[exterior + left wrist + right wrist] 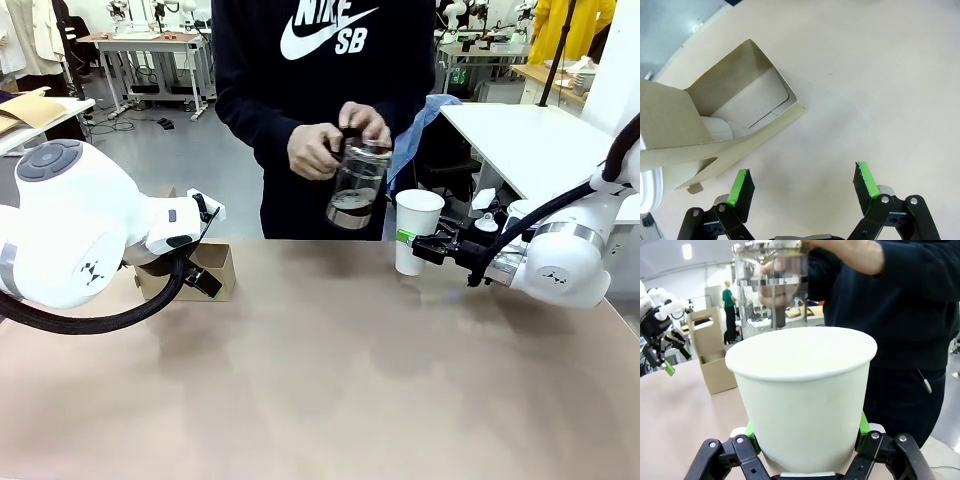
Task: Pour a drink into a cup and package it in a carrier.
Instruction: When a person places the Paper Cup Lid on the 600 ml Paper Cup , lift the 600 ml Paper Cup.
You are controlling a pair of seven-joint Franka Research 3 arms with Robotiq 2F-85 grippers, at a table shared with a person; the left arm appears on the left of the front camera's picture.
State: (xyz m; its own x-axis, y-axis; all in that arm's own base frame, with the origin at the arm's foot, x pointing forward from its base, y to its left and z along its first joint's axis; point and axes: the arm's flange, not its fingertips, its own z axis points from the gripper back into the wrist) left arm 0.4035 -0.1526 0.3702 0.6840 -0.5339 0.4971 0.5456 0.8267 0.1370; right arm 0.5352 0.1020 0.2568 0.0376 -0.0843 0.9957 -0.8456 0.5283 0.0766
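Here, left gripper (pixel 802 182), fingers apart, above table (pixel 320 380); carrier (pixel 740 100) at its 10 o'clock. Right gripper (pixel 411 241) clamped on upright cup (pixel 418 222), table's 2 o'clock. Beyond, 12 o'clock: person's hands (pixel 316 150) hold jug (pixel 357 180), drink (pixel 350 209) at bottom.

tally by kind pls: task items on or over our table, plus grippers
white paper cups: 2
brown cardboard carrier: 1
glass French press holding a little dark drink: 1
grippers: 2, the left gripper open and the right gripper closed on a cup
Total: 6
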